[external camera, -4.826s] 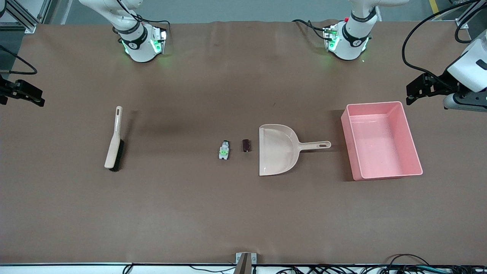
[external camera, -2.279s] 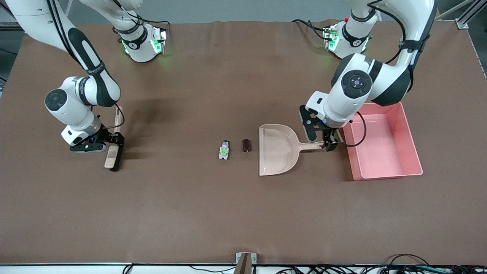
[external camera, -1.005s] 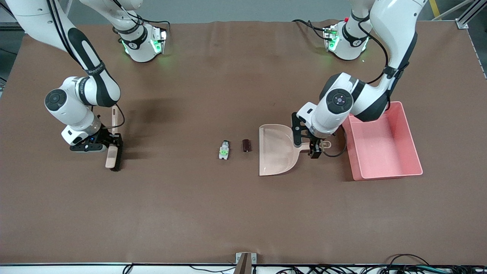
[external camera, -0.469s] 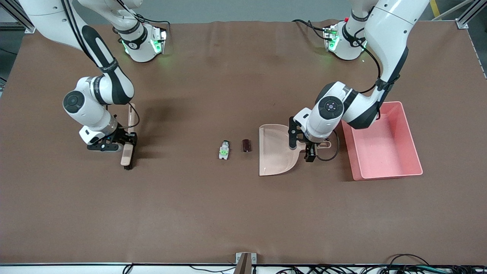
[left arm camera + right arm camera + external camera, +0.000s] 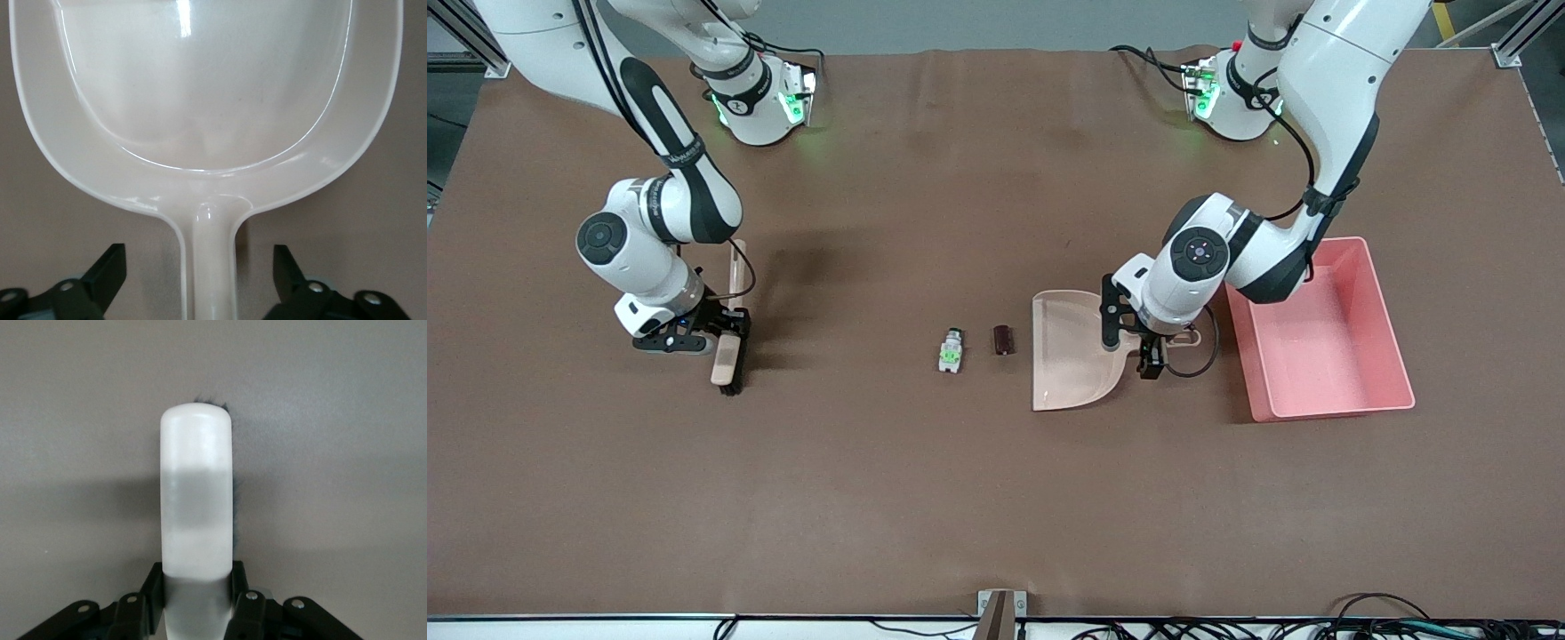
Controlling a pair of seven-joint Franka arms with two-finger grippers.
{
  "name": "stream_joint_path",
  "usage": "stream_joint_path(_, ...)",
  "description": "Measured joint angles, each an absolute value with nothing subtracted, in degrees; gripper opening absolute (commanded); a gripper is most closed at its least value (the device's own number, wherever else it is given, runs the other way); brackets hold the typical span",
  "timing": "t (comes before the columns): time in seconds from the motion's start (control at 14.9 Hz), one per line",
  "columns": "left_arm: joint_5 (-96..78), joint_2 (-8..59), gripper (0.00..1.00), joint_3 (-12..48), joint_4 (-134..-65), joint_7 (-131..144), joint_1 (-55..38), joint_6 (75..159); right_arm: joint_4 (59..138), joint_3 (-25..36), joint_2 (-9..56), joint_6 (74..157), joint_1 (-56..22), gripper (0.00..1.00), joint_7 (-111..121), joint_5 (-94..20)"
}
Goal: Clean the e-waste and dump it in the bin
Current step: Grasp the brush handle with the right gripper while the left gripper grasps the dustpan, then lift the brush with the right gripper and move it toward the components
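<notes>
Right gripper (image 5: 723, 331) clamps the brush (image 5: 727, 360); left gripper (image 5: 1134, 342) straddles the dustpan (image 5: 1072, 351) handle, jaws apart, e-waste (image 5: 951, 350) at its nine o'clock.

Brown table (image 5: 960, 498). Pink bin (image 5: 1392, 356). Beige dustpan (image 5: 1072, 351) beside the bin. White-grey component (image 5: 951, 349) with green patch. Dark maroon-black cylinder (image 5: 1003, 339). Beige brush (image 5: 727, 356) with black bristles.
</notes>
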State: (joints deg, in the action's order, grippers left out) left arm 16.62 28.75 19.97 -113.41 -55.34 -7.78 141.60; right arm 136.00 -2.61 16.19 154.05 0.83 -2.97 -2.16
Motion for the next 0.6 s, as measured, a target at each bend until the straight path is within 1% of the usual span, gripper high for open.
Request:
stream_joint_path(0.27,17.0,28.81,0.72,19.98,-113.39,-55.34,-7.78,141.74,135.76,-2.43,13.46,148.36,1.03,0.0,-3.54,-2.2)
stream_joint_path(0.6,17.41,28.81,0.63,19.98,-113.38,-55.34,-7.78,141.76,135.37,-2.36,12.0,147.73,1.13,0.0,-3.56,-2.21)
